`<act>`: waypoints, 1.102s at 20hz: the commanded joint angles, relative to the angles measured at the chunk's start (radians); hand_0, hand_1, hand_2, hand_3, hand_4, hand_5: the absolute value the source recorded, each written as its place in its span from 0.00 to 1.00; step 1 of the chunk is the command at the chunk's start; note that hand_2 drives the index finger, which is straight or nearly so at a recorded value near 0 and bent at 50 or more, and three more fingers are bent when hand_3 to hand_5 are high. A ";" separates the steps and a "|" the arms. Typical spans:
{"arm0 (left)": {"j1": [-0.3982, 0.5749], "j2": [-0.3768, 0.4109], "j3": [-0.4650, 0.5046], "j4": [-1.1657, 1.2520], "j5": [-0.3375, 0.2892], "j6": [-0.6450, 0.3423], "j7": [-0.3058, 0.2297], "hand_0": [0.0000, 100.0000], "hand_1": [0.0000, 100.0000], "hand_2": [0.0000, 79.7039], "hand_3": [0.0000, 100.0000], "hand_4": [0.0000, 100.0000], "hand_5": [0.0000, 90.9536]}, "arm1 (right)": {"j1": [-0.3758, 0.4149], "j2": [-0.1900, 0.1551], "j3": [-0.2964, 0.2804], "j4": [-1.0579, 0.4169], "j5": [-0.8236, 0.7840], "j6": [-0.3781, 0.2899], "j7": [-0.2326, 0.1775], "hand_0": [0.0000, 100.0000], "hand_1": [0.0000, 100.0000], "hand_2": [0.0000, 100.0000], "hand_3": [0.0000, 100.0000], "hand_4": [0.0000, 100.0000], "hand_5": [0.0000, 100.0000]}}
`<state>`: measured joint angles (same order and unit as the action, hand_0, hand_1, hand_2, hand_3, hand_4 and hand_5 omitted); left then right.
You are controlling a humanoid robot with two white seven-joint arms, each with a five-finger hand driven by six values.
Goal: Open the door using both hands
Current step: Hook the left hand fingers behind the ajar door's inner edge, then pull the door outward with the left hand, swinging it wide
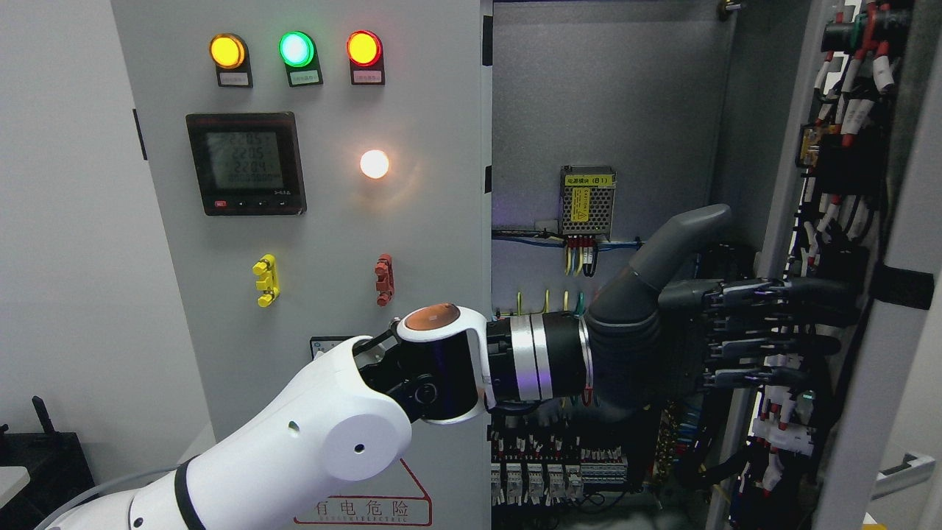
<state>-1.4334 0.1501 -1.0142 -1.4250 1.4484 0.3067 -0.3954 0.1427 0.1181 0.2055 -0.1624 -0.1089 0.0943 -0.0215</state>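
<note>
Head view: electrical cabinet, two doors. Right door already swung well open, seen almost edge-on at the picture's right, its inner face w/ wiring and terminals toward the camera; cabinet interior exposed, w/ a small power supply and rows of breakers lower down. Left door looks closed, carrying three indicator lamps, a digital meter and yellow + red handles. So judged approx. halfway or more: right door open, maybe a bit more swing left.

Left arm comes in from lower left and reaches across to the right door. Left hand flat: fingers stretched out straight toward the door's inner face, thumb up, gripping nothing. Tips seem at or touching the door; contact unclear. Right arm not seen.
</note>
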 commanded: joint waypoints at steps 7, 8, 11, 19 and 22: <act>-0.005 -0.142 -0.003 0.011 -0.022 -0.004 0.030 0.00 0.00 0.00 0.00 0.04 0.00 | 0.000 0.000 0.000 0.000 0.000 0.001 0.000 0.00 0.00 0.00 0.00 0.00 0.00; -0.007 -0.147 -0.001 0.011 -0.022 -0.004 0.030 0.00 0.00 0.00 0.00 0.04 0.00 | 0.000 0.000 0.000 0.001 0.000 0.001 0.000 0.00 0.00 0.00 0.00 0.00 0.00; -0.013 -0.161 -0.003 0.011 -0.022 -0.008 0.032 0.00 0.00 0.00 0.00 0.04 0.00 | 0.000 0.000 0.000 0.000 0.000 0.001 0.000 0.00 0.00 0.00 0.00 0.00 0.00; -0.013 -0.173 -0.007 0.011 -0.022 -0.012 0.079 0.00 0.00 0.00 0.00 0.04 0.00 | 0.000 0.000 0.000 0.000 0.000 0.001 0.000 0.00 0.00 0.00 0.00 0.00 0.00; -0.013 -0.182 -0.010 0.009 -0.022 -0.014 0.115 0.00 0.00 0.00 0.00 0.04 0.00 | 0.000 0.000 0.000 0.000 0.000 0.001 0.000 0.00 0.00 0.00 0.00 0.00 0.00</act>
<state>-1.4456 0.0227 -1.0184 -1.4163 1.4271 0.2934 -0.3100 0.1427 0.1181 0.2055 -0.1624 -0.1088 0.0943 -0.0215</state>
